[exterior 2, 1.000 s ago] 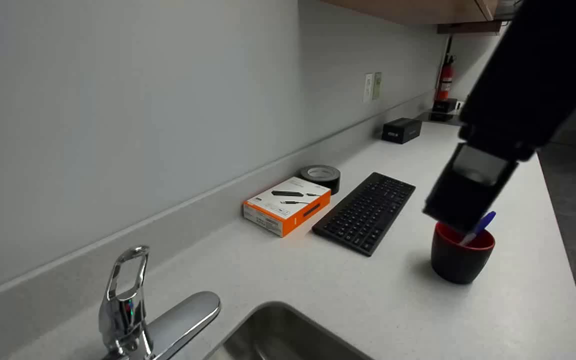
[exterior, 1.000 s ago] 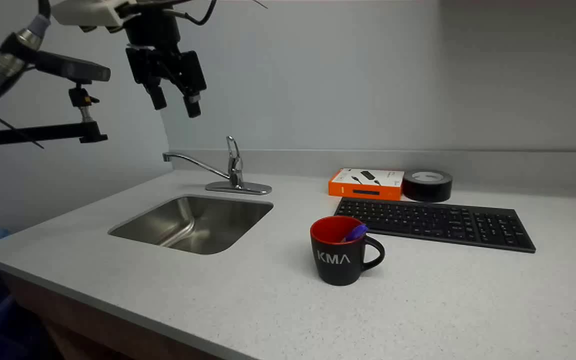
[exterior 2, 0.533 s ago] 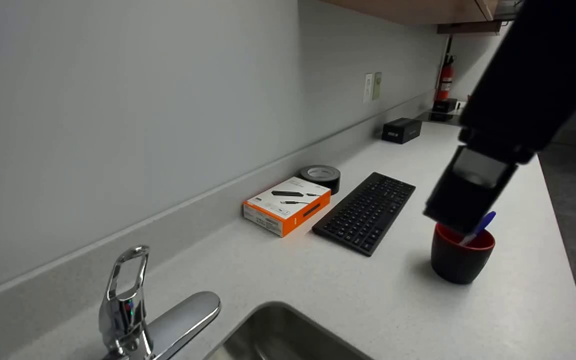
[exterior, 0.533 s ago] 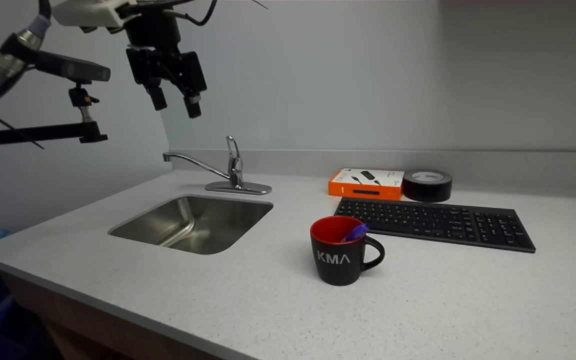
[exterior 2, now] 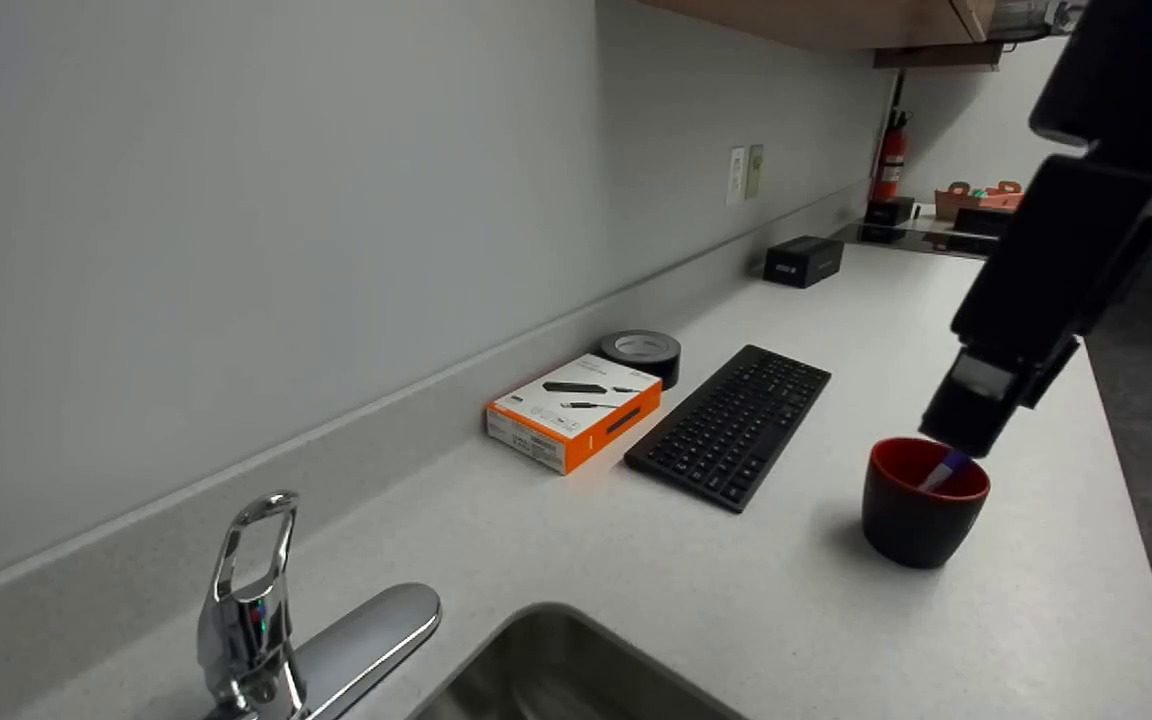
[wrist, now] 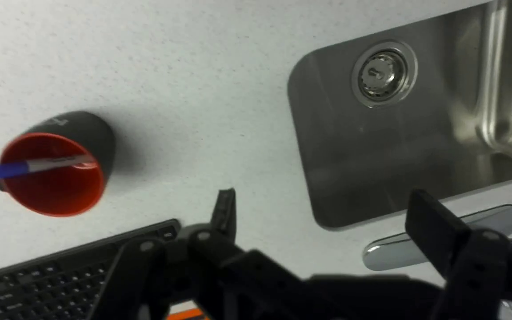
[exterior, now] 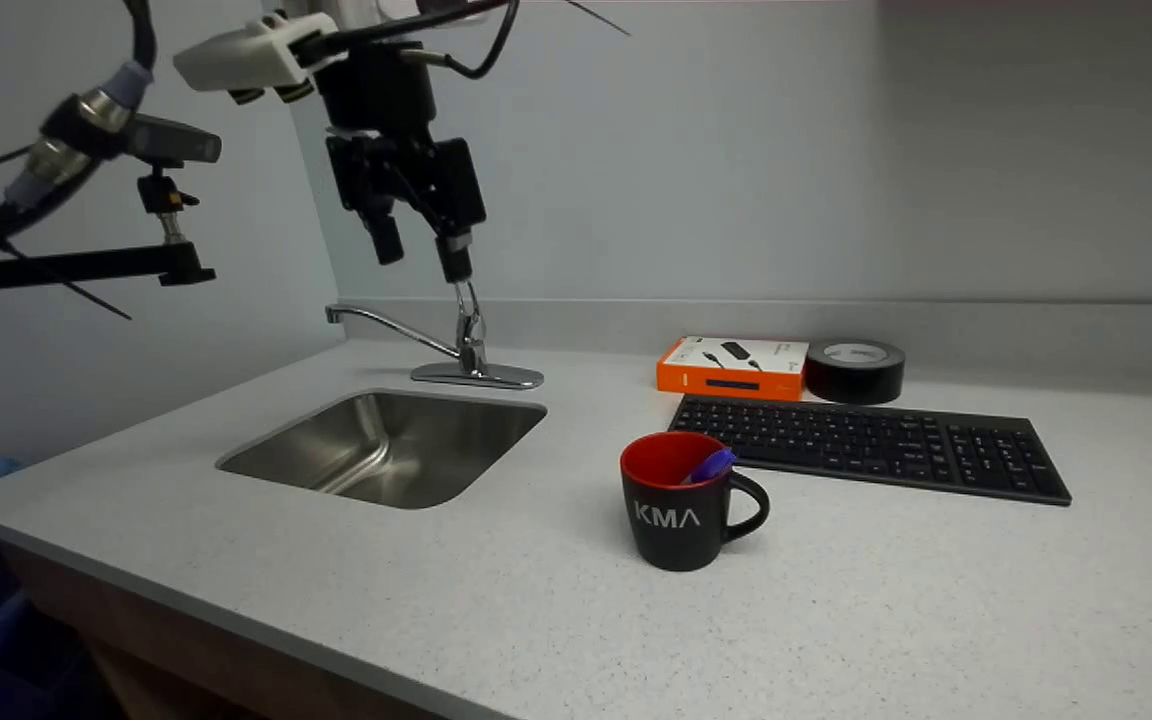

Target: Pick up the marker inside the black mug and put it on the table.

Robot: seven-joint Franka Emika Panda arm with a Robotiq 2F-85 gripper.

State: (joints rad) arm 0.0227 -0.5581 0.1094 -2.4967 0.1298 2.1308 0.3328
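The black mug (exterior: 671,530) with a red inside stands upright on the pale countertop (exterior: 536,620); it also shows in an exterior view (exterior 2: 921,530) and at the left of the wrist view (wrist: 89,131). The marker (wrist: 56,163) leans inside it, its blue-purple end sticking out over the rim on the handle side; it shows in both exterior views (exterior: 711,465) (exterior 2: 944,470), partly covered by a fingertip in one. My gripper (exterior: 423,258) is open and empty, high above the counter near the sink, apart from the mug. In the wrist view its fingers (wrist: 322,195) are wide apart.
A sink (exterior: 386,450) and faucet (exterior: 471,340) lie on the gripper's side of the mug. A black keyboard (exterior: 876,450), an orange-white box (exterior: 731,370) and a tape roll (exterior: 854,372) are behind the mug near the wall. A cabinet (exterior 2: 836,20) hangs above the counter.
Between half a second ago and now, my gripper has moved down and toward the mug, staying open. The mug, marker and other objects have not moved.
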